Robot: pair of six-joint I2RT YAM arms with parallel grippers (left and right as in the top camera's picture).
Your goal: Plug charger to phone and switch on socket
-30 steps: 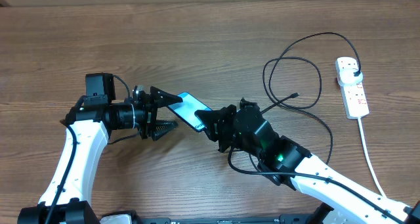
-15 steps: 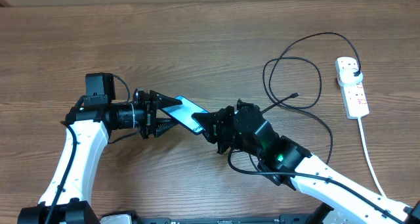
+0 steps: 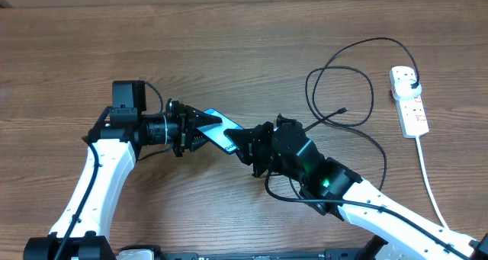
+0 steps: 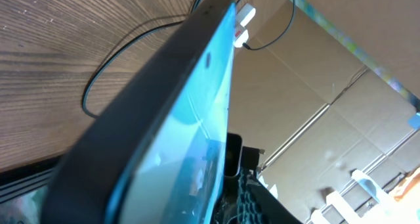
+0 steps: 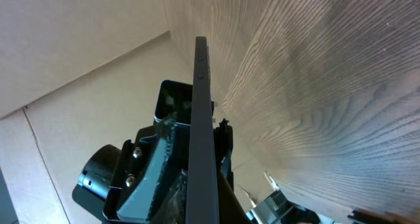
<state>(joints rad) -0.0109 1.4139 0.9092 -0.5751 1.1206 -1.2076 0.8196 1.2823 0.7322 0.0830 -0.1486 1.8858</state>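
Note:
The phone (image 3: 223, 129), with its light-blue screen, is held tilted above the table between both grippers. My right gripper (image 3: 245, 144) is shut on its right end; the right wrist view shows the phone (image 5: 200, 119) edge-on between the jaws. My left gripper (image 3: 195, 129) is closing around its left end, and the screen (image 4: 170, 119) fills the left wrist view. The charger (image 3: 339, 81) lies in loose black loops to the right, its connector tip (image 3: 344, 110) free on the table and its plug (image 3: 412, 85) in the socket (image 3: 408, 101), a white strip at the far right.
The strip's white cord (image 3: 428, 176) runs down the right side toward the front edge. A black cable loop (image 3: 377, 149) passes over my right arm. Brown cardboard panels (image 4: 315, 86) stand beyond the table.
My left arm has moved right toward the phone, and its wide-open fingers have closed in on the phone's left end. The right arm and the phone have barely moved.

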